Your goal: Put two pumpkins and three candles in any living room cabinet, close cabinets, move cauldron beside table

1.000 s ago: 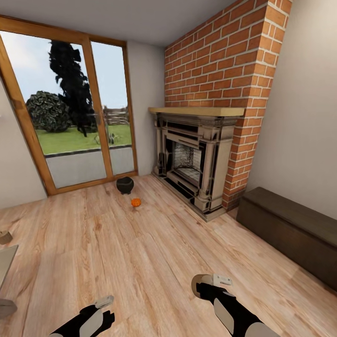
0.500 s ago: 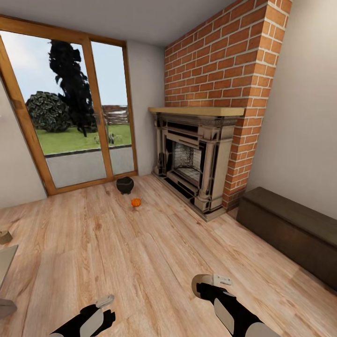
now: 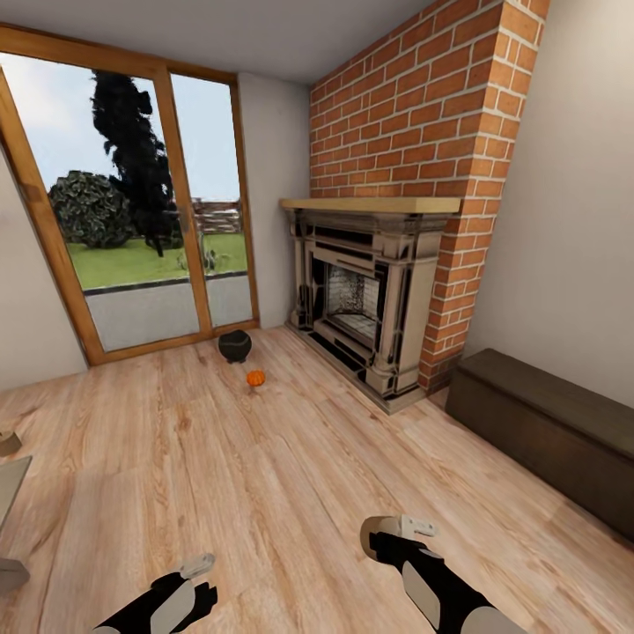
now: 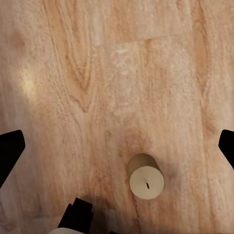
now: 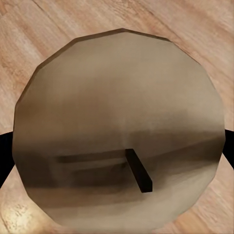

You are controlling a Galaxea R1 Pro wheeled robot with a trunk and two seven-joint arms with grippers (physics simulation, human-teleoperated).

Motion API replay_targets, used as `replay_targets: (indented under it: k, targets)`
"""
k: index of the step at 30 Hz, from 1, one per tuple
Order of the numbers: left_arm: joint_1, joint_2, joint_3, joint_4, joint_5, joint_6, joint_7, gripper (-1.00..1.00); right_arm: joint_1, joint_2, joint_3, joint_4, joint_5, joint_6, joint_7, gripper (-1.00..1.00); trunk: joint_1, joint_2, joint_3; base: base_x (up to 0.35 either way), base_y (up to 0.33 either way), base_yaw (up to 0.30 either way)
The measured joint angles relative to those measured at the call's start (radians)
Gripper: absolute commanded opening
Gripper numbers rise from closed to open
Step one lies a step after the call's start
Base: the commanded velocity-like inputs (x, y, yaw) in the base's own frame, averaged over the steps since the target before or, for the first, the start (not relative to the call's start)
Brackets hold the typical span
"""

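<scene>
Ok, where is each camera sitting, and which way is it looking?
Head view: on the robot's head, looking forward and down at floor, cauldron, pumpkin, fireplace; both arms, left hand, right hand show.
Left wrist view: by the left hand, facing down at a standing candle; dark fingertips at edges.
Right wrist view: by the right hand, facing the held candle's wick end.
Shared: head and right wrist see the held candle.
</scene>
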Motion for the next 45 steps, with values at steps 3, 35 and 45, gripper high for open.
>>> replay_targets:
  k: [3,35,45]
  targets:
    - [0.0,0.0,0.0,0.0,0.0,0.001,0.0,1.0,0.0,0.0,0.0,-0.005,0.0,0.0,-0.002,-1.0,0.012,-0.021,-0.009,0.0,0.0,0.0]
    - [0.0,-0.003,0.003,-0.005,0.003,0.001,-0.006,1.0,0.244,-0.008,-0.072,-1.196,-0.007,0.687,0.096,-1.0,0.134,-0.245,-0.11,0.0,0.0,0.0]
    - [0.0,-0.009,0.003,-0.006,0.007,0.002,-0.009,1.0,0.242,-0.006,-0.175,-1.201,0.005,0.962,0.043,-1.0,0.173,-0.315,-0.141,0.0,0.0,0.0]
